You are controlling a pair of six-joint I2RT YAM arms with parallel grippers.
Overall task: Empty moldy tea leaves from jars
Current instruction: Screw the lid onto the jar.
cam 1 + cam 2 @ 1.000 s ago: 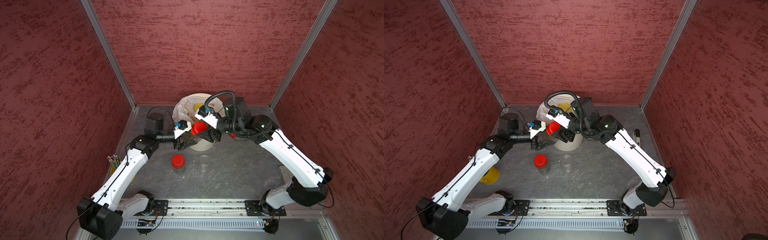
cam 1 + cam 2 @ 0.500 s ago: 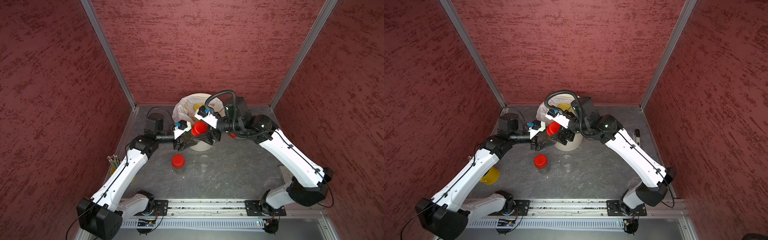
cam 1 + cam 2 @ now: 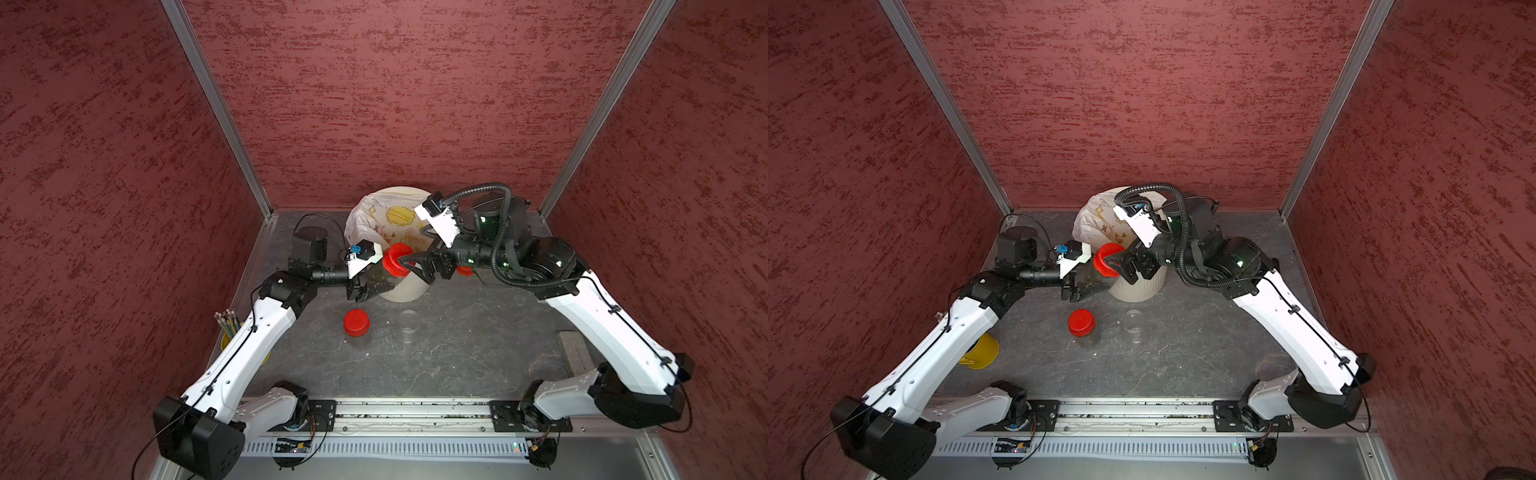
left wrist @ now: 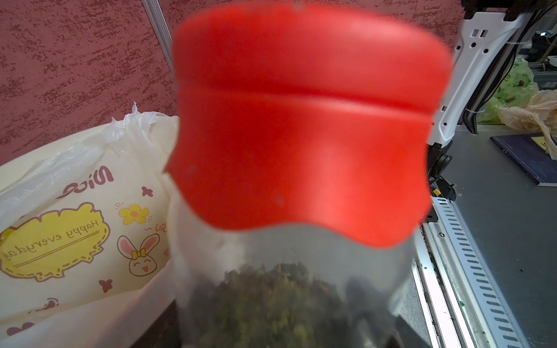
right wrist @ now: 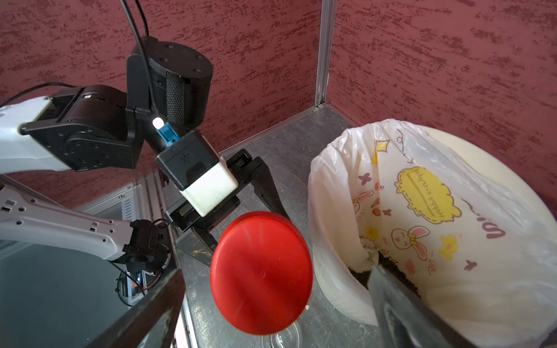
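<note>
A small clear jar [image 4: 208, 253] with a round red cap [image 3: 395, 259] is held in the air. In both top views it sits at about 7 o'clock of a cream ribbed bin [image 3: 405, 291], just beside the bin and not over its mouth. The jar's long axis is tilted. Its base is low at about 8 o'clock and its cap is raised toward 2 o'clock. The flat top of the cap faces the right wrist camera. Dark olive-brown tea leaves [image 4: 271, 301] lie heaped in the lower part of the jar, seen through the wall.

The left hand [image 3: 376, 286] is clenched on the jar's body, reaching in from 9 o'clock. The right hand [image 3: 405, 266] comes from 3 o'clock and is released. One finger stands on each side of the cap, and the right wrist view shows a gap on both sides.

The bin stands at 12 o'clock on the grey desk [image 3: 457, 353]. It is lined with a white bag [image 5: 422, 211] printed with rabbits and flowers, and dark crumbs [image 5: 391, 268] lie inside.

At 6 o'clock of the held jar, a second jar [image 3: 356, 324] stands upright with its red cap on. At its 3 o'clock side stands an open-mouthed clear jar [image 3: 409, 326], also upright.

At 8 o'clock, by the left wall, a yellow cup [image 3: 982, 351] holds pencils [image 3: 226, 320].
</note>
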